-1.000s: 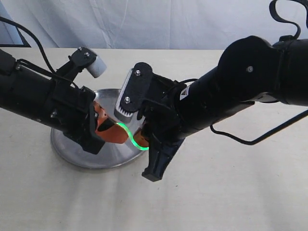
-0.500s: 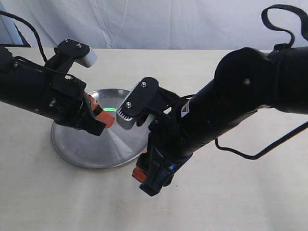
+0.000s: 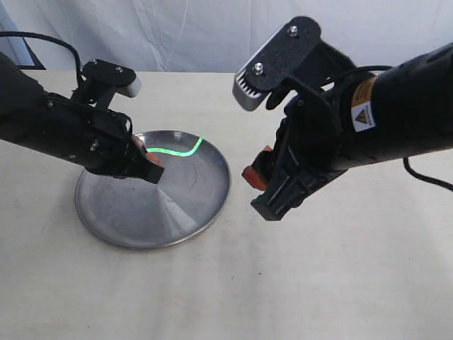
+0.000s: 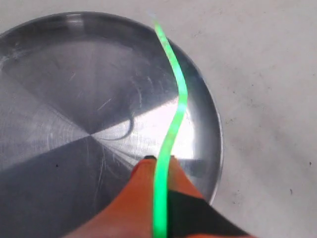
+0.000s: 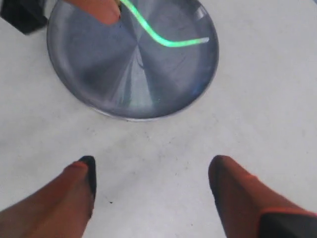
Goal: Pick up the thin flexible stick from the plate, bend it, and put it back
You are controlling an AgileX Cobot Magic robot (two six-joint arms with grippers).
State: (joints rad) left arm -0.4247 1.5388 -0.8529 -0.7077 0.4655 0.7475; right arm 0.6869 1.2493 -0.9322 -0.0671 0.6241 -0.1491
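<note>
Glowing lime-green along the thin flexible stick (image 3: 173, 151); silver-grey with light and dark radial wedges across the plate (image 3: 120, 216); orange and black on the left gripper (image 4: 157, 168) and right gripper (image 5: 153, 171); black arms (image 3: 410, 113); cream table (image 3: 340, 283); white backdrop cloth (image 3: 198, 28).

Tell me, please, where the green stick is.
Exterior view, left side: the stick is over the plate, one end clamped in the left gripper.

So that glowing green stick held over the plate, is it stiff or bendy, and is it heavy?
Probably bendy: the stick shows a wavy kink. Yet it juts out from the left gripper, held at one end only, without drooping, so it likely has some spring. It is probably very light, being so thin against the plate.
</note>
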